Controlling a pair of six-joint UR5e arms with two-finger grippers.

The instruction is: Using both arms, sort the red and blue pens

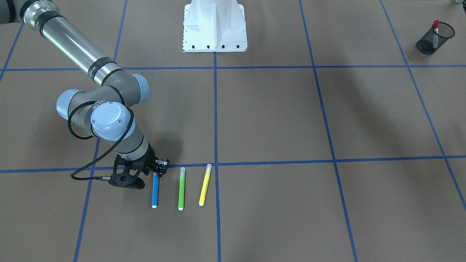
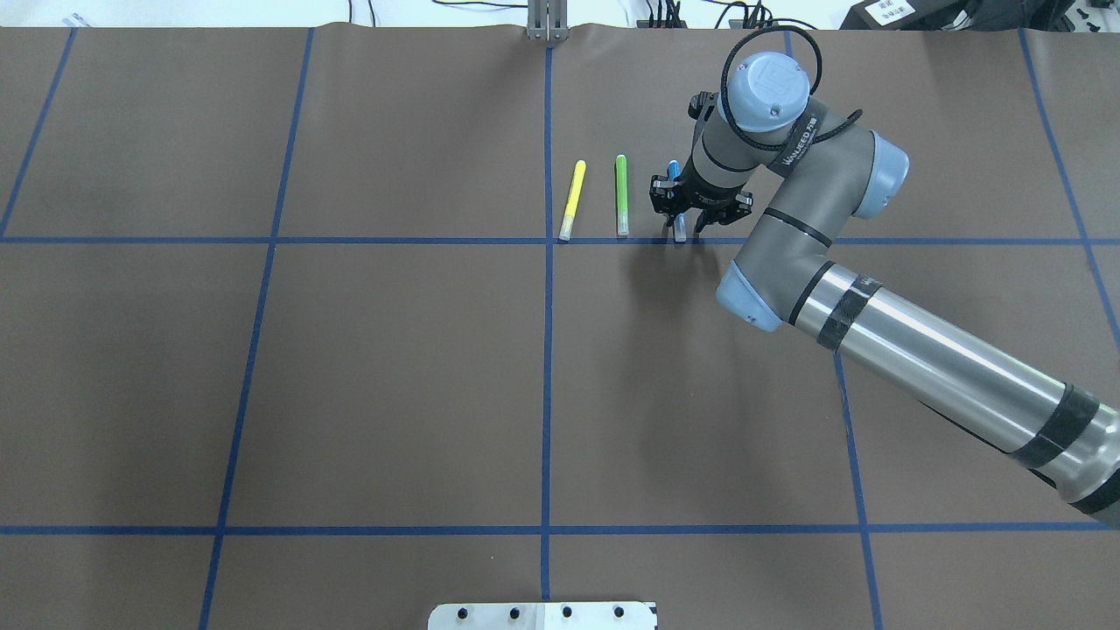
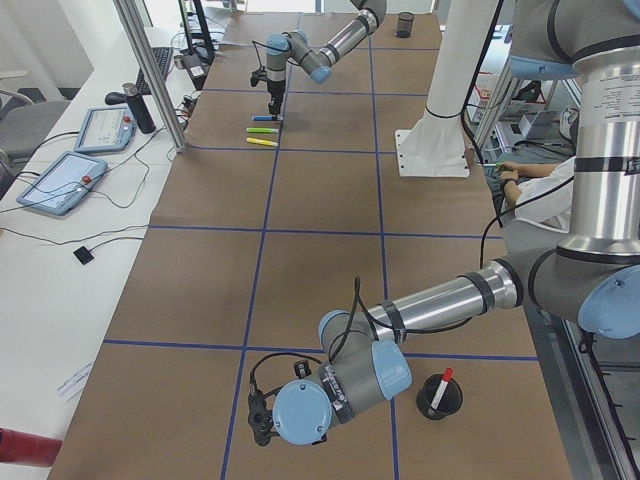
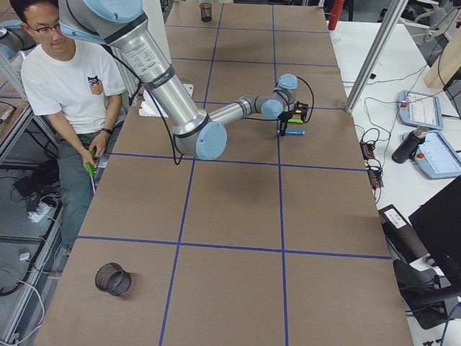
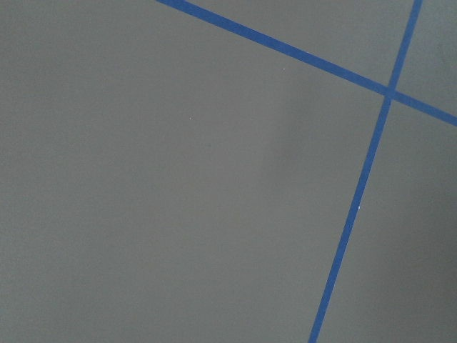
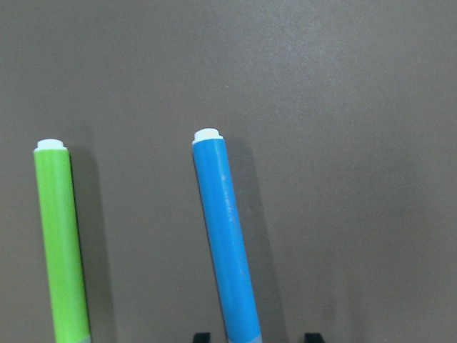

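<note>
The right claw (image 1: 158,171) is down at the desk (image 1: 276,120). Its two fingers are about half open on either side of the clear-capped end of the blue highlighter (image 1: 155,191), which lies flat and is not pinched. Just beside it lies a green highlighter (image 1: 181,189), then a yellow highlighter (image 1: 205,185), all three roughly parallel. Well apart, near the desk's far corner, the red-capped marker (image 1: 435,33) stands tilted in a black mesh cup (image 1: 429,45). The left claw (image 3: 262,420) hangs low near that cup; I cannot tell whether it is wide or narrow.
</note>
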